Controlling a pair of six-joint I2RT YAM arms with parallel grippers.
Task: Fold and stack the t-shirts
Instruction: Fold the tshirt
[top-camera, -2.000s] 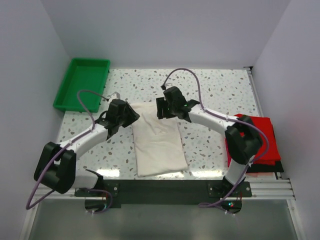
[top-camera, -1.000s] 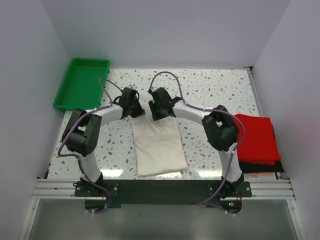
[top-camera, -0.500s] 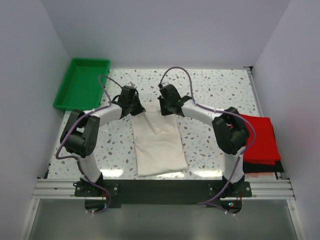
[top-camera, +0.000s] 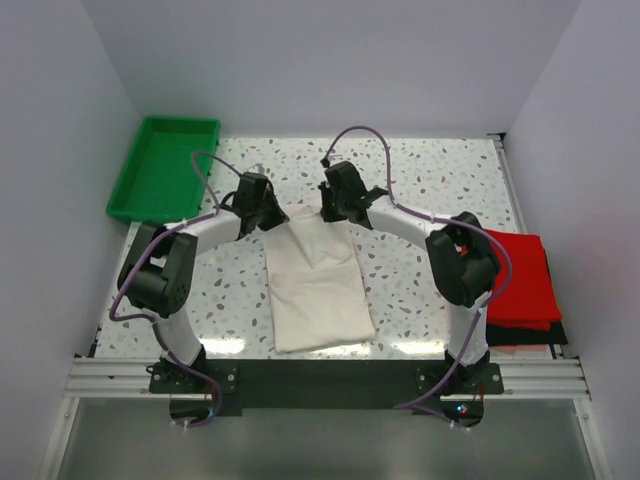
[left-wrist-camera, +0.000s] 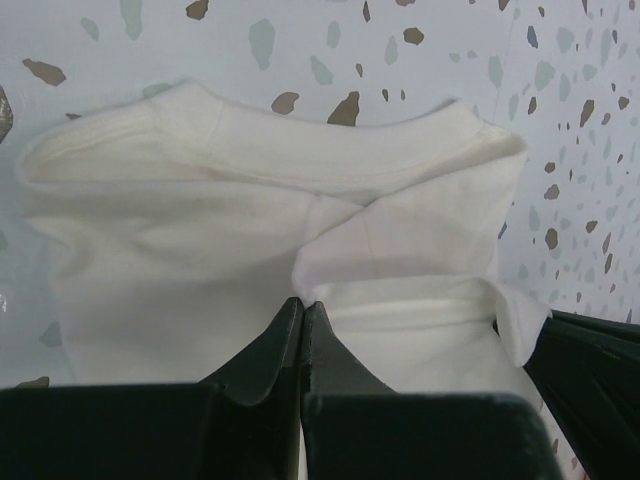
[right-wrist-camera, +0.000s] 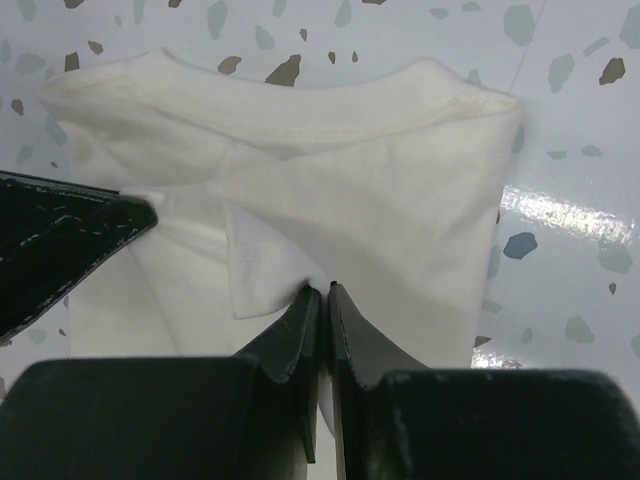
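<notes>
While both arms reach inward over the table (top-camera: 440, 180), the left gripper (left-wrist-camera: 301, 310) has its two black fingers pressed together, and a fold of the white shirt (left-wrist-camera: 180, 240) is pinched at their tips, just behind the collar band. The right gripper (right-wrist-camera: 322, 292) is clamped the same way. Its fingers stand all but together, with a thin flap of the same cloth caught between them.

The two grippers sit just beside each other at the collar end, the left one on the shirt's left half and the right one on its right half. Each wrist view shows the other gripper's dark finger at its edge. Around the fingertips the cloth is creased where folded layers overlap. The ribbed neckline curves across just beyond them, with speckled tabletop past it.

From above, the white shirt lies as a long narrow strip down the middle of the table, between the two arms. Its collar end is away from the bases and its other end is near the front rail.

Well apart, at the table's right edge beside the right arm, the red shirts (top-camera: 515, 275) lie folded in a pile. A black shirt (top-camera: 520, 337) shows as a dark edge beneath them. A green tray (top-camera: 165, 170) sits at the far left corner, clear of the cloth.
</notes>
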